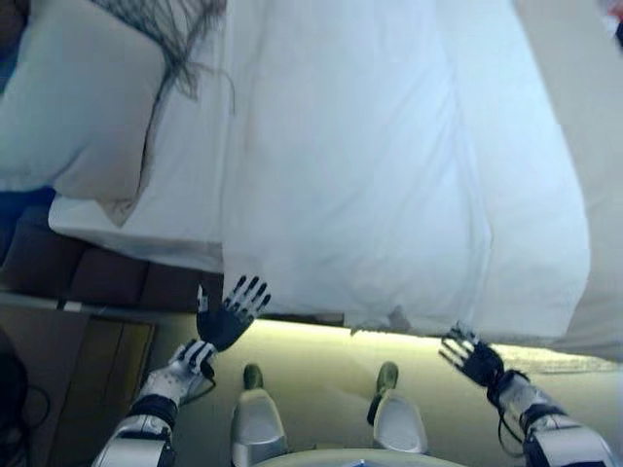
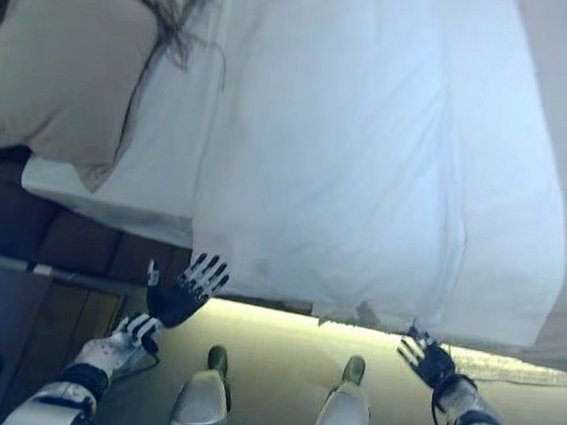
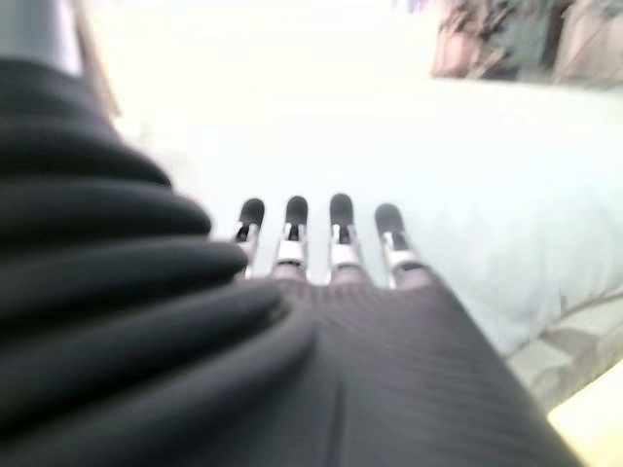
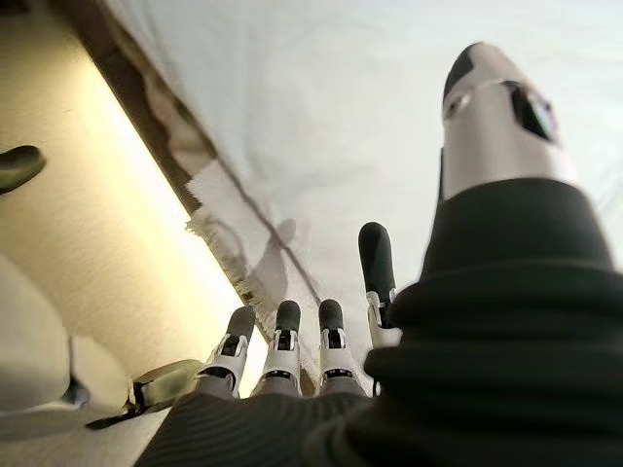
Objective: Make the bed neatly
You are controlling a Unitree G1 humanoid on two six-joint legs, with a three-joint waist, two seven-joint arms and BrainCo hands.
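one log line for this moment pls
left hand: open, at duvet edge | right hand: open, below edge | pillow: upper left

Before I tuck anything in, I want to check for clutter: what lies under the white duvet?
Nothing shows under the white duvet except a fringed beige blanket at its near and right edges and the white sheet emerging near the pillow. It lies flat; the mattress below is covered. Both hands, left hand and right hand, hang open at its edge.

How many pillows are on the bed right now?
1. The pillow lies at the head of the bed, on the robot's far left, partly cut off by the view's edge. The white duvet covers the rest, so another could be hidden.
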